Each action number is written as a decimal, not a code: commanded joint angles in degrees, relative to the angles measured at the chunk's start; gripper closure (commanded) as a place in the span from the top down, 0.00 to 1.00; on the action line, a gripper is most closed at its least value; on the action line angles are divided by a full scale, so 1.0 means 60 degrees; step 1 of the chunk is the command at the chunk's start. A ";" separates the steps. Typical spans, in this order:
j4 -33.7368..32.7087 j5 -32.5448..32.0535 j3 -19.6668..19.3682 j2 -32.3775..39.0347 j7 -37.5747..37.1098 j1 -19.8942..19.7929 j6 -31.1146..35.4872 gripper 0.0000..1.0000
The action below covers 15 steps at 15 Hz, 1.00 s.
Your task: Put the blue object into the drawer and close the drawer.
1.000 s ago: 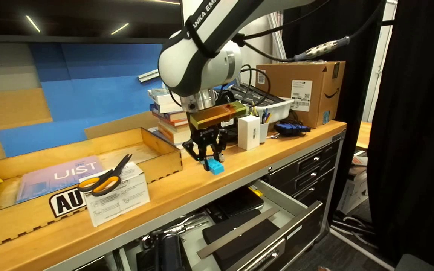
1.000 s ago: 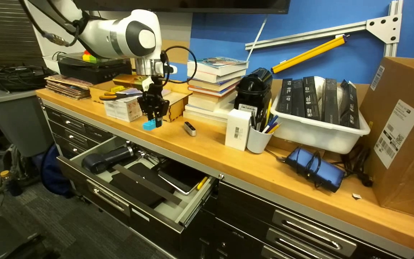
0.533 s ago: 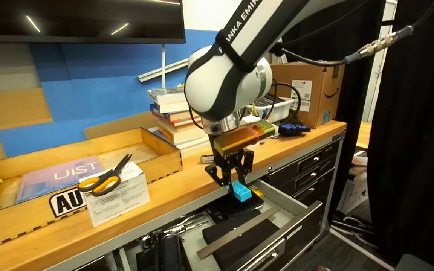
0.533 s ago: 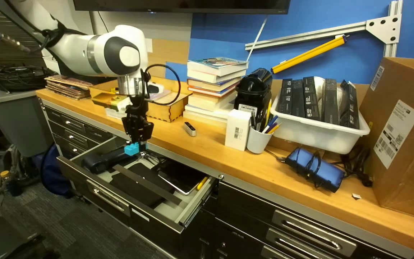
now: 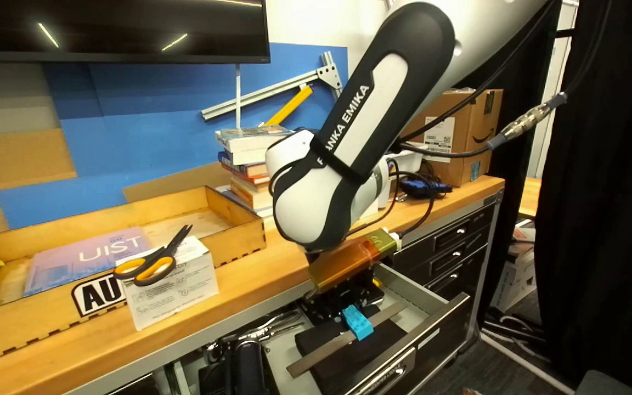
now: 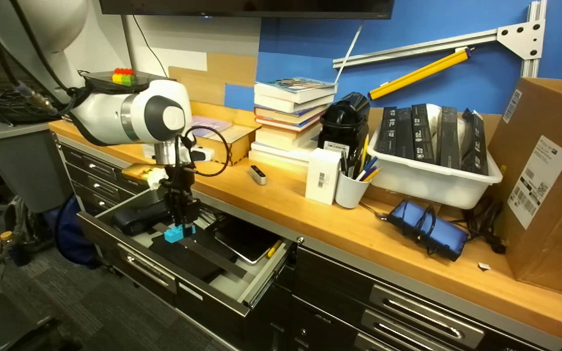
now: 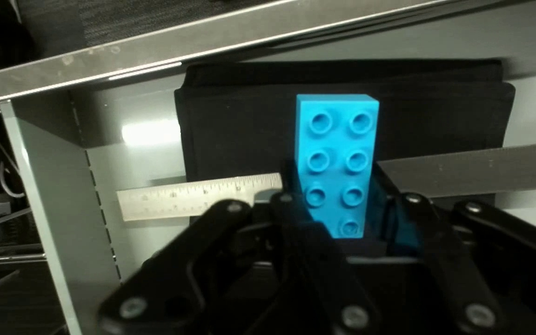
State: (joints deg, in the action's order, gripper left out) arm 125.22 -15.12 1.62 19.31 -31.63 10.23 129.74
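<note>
"What is the claw [image 7: 335, 184] doing in the wrist view?"

"It is pinching the blue brick [image 7: 335, 151] by its sides, while a ruler [image 7: 198, 196] is running behind, roughly from nine to three o'clock."

"And in an exterior view?"

"The drawer [image 5: 431, 325] is standing open, the brick showing over it towards half past five; contact with the ruler isn't showing clearly. Scissors [image 5: 169, 251] are resting on a white box [image 5: 176, 291] towards eight."

"And in an exterior view with books [image 6: 291, 117] standing on the counter [image 6: 286, 195] at twelve?"

"The claw is pointing down, holding the brick over the drawer, towards eight."
</note>
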 commanded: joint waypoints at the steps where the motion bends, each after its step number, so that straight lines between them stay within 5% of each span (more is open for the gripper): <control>1: -0.0495 0.0200 -0.0099 0.0521 -0.0146 0.0197 -0.0243 0.62; 6: -0.0235 0.1193 0.0011 -0.0648 0.0776 -0.0125 -0.0886 0.98; 15: 0.1940 0.2324 -0.0493 -0.4532 0.3581 -0.1619 -0.2141 1.00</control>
State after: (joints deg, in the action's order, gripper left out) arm 129.86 -3.14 -0.31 -0.32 -15.10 2.63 117.18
